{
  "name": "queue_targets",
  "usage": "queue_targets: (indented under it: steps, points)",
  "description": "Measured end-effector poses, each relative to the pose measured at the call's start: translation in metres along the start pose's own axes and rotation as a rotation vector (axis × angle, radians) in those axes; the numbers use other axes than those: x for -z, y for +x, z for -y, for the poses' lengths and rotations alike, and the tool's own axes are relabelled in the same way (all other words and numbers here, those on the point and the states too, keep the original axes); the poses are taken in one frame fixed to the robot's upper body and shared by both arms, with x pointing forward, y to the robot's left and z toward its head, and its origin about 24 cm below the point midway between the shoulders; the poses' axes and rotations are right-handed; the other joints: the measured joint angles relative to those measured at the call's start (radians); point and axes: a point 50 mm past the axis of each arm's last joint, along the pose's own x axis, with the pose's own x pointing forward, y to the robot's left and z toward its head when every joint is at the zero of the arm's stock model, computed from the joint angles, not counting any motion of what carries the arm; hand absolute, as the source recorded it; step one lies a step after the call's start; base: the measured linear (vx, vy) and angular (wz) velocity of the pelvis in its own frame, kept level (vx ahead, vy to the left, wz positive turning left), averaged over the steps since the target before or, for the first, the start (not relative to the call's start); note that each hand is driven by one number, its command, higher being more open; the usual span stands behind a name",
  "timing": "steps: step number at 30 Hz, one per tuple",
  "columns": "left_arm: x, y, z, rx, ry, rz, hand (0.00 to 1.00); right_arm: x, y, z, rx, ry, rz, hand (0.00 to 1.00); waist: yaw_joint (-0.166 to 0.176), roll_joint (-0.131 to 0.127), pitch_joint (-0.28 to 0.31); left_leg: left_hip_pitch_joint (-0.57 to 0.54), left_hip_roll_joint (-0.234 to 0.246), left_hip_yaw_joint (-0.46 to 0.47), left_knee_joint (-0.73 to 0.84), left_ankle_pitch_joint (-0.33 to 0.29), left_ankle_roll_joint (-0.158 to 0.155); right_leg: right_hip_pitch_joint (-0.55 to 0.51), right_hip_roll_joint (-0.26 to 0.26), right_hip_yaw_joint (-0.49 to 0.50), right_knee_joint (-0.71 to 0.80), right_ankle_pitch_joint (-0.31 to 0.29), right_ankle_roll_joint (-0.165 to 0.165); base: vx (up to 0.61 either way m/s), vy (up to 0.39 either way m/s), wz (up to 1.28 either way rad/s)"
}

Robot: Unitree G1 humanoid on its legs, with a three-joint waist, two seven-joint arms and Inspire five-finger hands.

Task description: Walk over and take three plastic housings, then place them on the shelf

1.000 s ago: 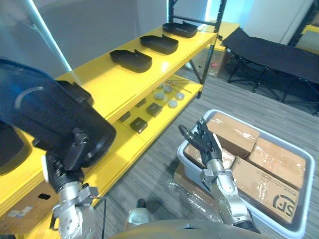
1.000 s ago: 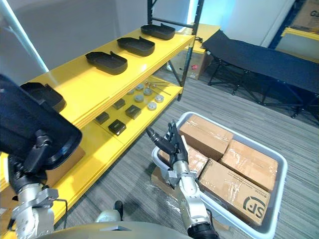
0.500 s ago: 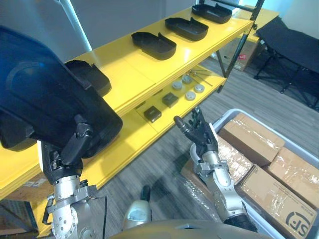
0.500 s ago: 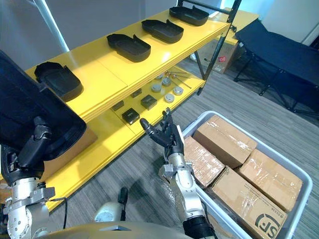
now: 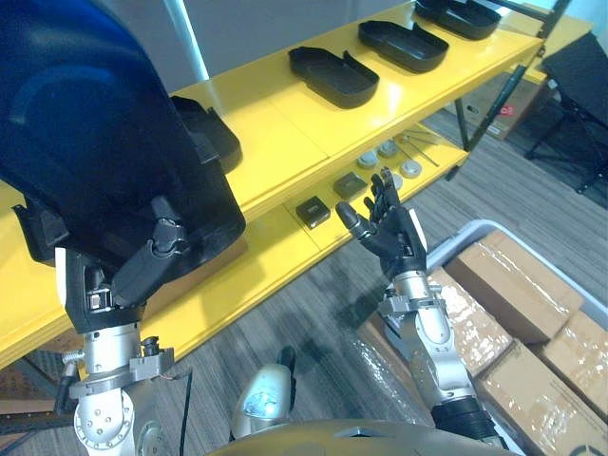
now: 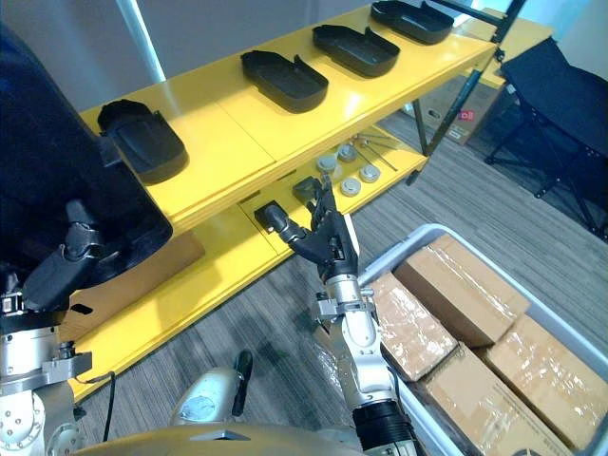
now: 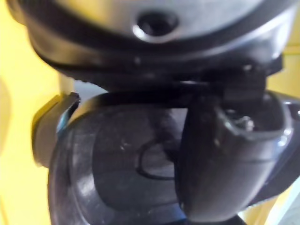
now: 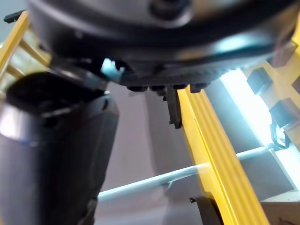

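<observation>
My left hand (image 5: 141,274) is shut on a large black plastic housing (image 5: 95,142), held upright close to the camera at the left; in the left wrist view the thumb (image 7: 225,159) presses on the housing (image 7: 117,168). Several more black housings lie in a row on the yellow shelf's (image 5: 285,142) top board: one (image 6: 142,138) nearest the held one, then another (image 6: 285,81), with others (image 6: 356,49) further back. My right hand (image 5: 391,236) is open, fingers spread, raised in front of the shelf's lower board.
The lower shelf board (image 6: 209,285) carries small black blocks (image 5: 312,211) and round grey discs (image 5: 385,152). A grey bin (image 6: 446,231) with wrapped cardboard boxes (image 5: 513,285) stands on the floor at the right. Grey striped floor lies between shelf and bin.
The camera has shifted: the shelf now sits closer and more central, the bin further right. The held housing looms larger. My right hand has risen towards the shelf.
</observation>
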Motion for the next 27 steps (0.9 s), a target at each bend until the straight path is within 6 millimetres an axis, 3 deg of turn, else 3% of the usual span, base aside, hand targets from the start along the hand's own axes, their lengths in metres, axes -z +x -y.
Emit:
queue_targets:
  steps: [1, 2, 3, 4, 5, 6, 7, 8, 9, 10, 11, 12, 18, 19, 21, 22, 23, 26, 27]
  points:
    - [-0.002, 0.002, -0.001, 0.001, 0.015, 0.011, 0.0, -0.001, 0.0, 0.001, 0.001, 0.001, 0.005, 1.0, -0.009, -0.005, 0.003, 0.014, -0.006, -0.013, -0.006, -0.003, 0.008, -0.04, -0.004, 0.083, 0.078, 0.065, -0.002, 0.13, 0.113, 0.47]
    - [-0.004, 0.007, -0.001, 0.011, 0.04, 0.028, 0.0, -0.001, -0.001, 0.004, 0.018, 0.001, 0.008, 1.0, -0.035, 0.0, 0.006, 0.031, -0.011, -0.059, -0.019, -0.006, 0.02, -0.085, 0.01, 0.159, 0.169, 0.082, 0.018, 0.18, 0.055, 0.66]
    - [-0.005, 0.01, -0.001, 0.016, 0.04, 0.041, 0.0, -0.003, -0.001, 0.005, 0.024, 0.003, 0.017, 1.0, -0.044, -0.002, 0.006, 0.036, -0.008, -0.091, -0.026, -0.005, 0.028, -0.102, 0.04, 0.19, 0.198, -0.002, 0.022, 0.16, -0.007, 0.94]
    - [-0.004, 0.017, 0.001, 0.013, 0.029, 0.065, 0.0, -0.009, 0.0, 0.007, 0.026, -0.005, 0.044, 1.0, -0.06, -0.002, 0.007, 0.05, -0.007, -0.144, -0.048, 0.002, 0.038, -0.138, 0.114, 0.24, 0.209, -0.133, 0.015, 0.21, -0.047, 0.96]
    - [-0.002, 0.023, 0.003, -0.001, 0.01, 0.084, 0.0, -0.018, 0.002, 0.011, 0.029, -0.017, 0.08, 1.0, -0.071, 0.003, 0.01, 0.067, -0.009, -0.191, -0.065, 0.006, 0.044, -0.17, 0.202, 0.294, 0.172, -0.19, 0.007, 0.14, -0.016, 0.98]
    - [0.0, 0.026, 0.004, -0.007, -0.001, 0.088, 0.0, -0.023, 0.002, 0.013, 0.035, -0.024, 0.1, 1.0, -0.081, 0.003, 0.01, 0.072, -0.011, -0.212, -0.07, 0.007, 0.045, -0.181, 0.244, 0.32, 0.136, -0.203, 0.01, 0.21, -0.06, 1.15]
    - [0.005, 0.031, 0.009, -0.013, -0.029, 0.087, 0.0, -0.036, 0.002, 0.018, 0.052, -0.045, 0.157, 1.0, -0.102, 0.003, 0.01, 0.084, -0.02, -0.252, -0.084, 0.022, 0.038, -0.191, 0.302, 0.37, 0.046, -0.208, 0.012, 0.13, -0.088, 1.11]
    - [0.008, 0.032, 0.011, -0.017, -0.04, 0.084, 0.0, -0.043, 0.002, 0.021, 0.065, -0.055, 0.19, 1.0, -0.11, -0.004, 0.006, 0.084, -0.033, -0.273, -0.085, 0.035, 0.025, -0.194, 0.313, 0.38, -0.006, -0.204, 0.008, 0.21, -0.161, 1.45]
    - [0.01, 0.034, 0.015, -0.007, -0.051, 0.078, 0.0, -0.062, 0.002, 0.027, 0.098, -0.076, 0.285, 1.0, -0.115, -0.039, -0.003, 0.083, -0.088, -0.304, -0.082, 0.035, 0.021, -0.196, 0.298, 0.376, -0.148, -0.112, -0.001, 0.17, -0.195, 1.09]
    - [0.012, 0.033, 0.015, -0.007, -0.052, 0.072, 0.0, -0.069, 0.003, 0.029, 0.106, -0.085, 0.322, 1.0, -0.114, -0.046, -0.002, 0.083, -0.107, -0.315, -0.079, 0.03, 0.015, -0.188, 0.282, 0.375, -0.163, -0.119, 0.024, 0.18, -0.185, 0.95]
    - [0.016, 0.028, 0.017, -0.016, -0.066, 0.04, 0.0, -0.077, 0.006, 0.032, 0.11, -0.105, 0.358, 1.0, -0.109, -0.012, -0.004, 0.076, -0.091, -0.319, -0.066, 0.02, 0.001, -0.159, 0.293, 0.345, -0.207, -0.105, 0.023, 0.19, -0.159, 0.39]
    - [0.017, 0.024, 0.016, -0.013, -0.065, 0.023, 0.0, -0.08, 0.009, 0.034, 0.121, -0.11, 0.371, 1.0, -0.096, 0.005, -0.004, 0.084, -0.07, -0.309, -0.068, 0.012, -0.003, -0.127, 0.314, 0.336, -0.255, -0.09, 0.016, 0.15, -0.085, 0.18]
    - [0.018, 0.015, 0.014, -0.019, -0.053, -0.013, 0.0, -0.08, 0.008, 0.035, 0.143, -0.087, 0.371, 1.0, -0.066, 0.008, -0.009, 0.115, -0.018, -0.231, -0.104, 0.003, -0.014, -0.078, 0.357, 0.347, -0.324, -0.076, -0.003, 0.09, -0.048, -0.09]
    - [0.018, 0.013, 0.015, -0.016, -0.06, -0.019, 0.0, -0.079, 0.006, 0.037, 0.156, -0.078, 0.368, 1.0, -0.077, 0.01, -0.011, 0.106, -0.001, -0.157, -0.107, -0.01, 0.018, -0.066, 0.356, 0.331, -0.337, -0.072, -0.004, 0.03, 0.012, 0.45]
    - [0.019, 0.015, 0.024, 0.024, -0.089, -0.013, 0.0, -0.076, -0.003, 0.046, 0.221, -0.07, 0.359, 1.0, -0.12, 0.008, -0.012, 0.093, 0.076, 0.061, -0.104, -0.021, 0.036, -0.035, 0.342, 0.25, -0.352, -0.069, -0.004, 0.03, 0.004, 1.06]
    - [0.019, 0.017, 0.032, 0.065, -0.117, -0.006, 0.0, -0.074, -0.012, 0.056, 0.276, -0.086, 0.345, 1.0, -0.15, 0.015, -0.017, 0.082, 0.127, 0.218, -0.085, -0.006, 0.061, -0.017, 0.327, 0.187, -0.35, -0.069, -0.004, 0.03, 0.039, 1.47]
    - [0.019, 0.019, 0.039, 0.104, -0.139, 0.004, 0.0, -0.072, -0.02, 0.066, 0.322, -0.108, 0.325, 1.0, -0.164, 0.028, -0.022, 0.081, 0.152, 0.296, -0.075, 0.024, 0.086, -0.01, 0.316, 0.153, -0.335, -0.073, -0.005, 0.05, 0.109, 1.29]
    - [0.016, 0.021, 0.039, 0.105, -0.145, 0.024, 0.0, -0.07, -0.029, 0.074, 0.355, -0.126, 0.301, 1.0, -0.166, 0.032, -0.029, 0.114, 0.092, 0.273, -0.147, 0.077, 0.024, -0.023, 0.266, 0.166, -0.277, -0.125, 0.026, 0.03, 0.122, 0.44]
    - [0.016, 0.021, 0.038, 0.09, -0.147, 0.024, 0.0, -0.069, -0.03, 0.073, 0.351, -0.123, 0.298, 1.0, -0.166, 0.037, -0.032, 0.133, 0.069, 0.273, -0.2, 0.1, 0.025, -0.023, 0.252, 0.171, -0.281, -0.133, 0.036, 0.0, 0.116, 0.26]
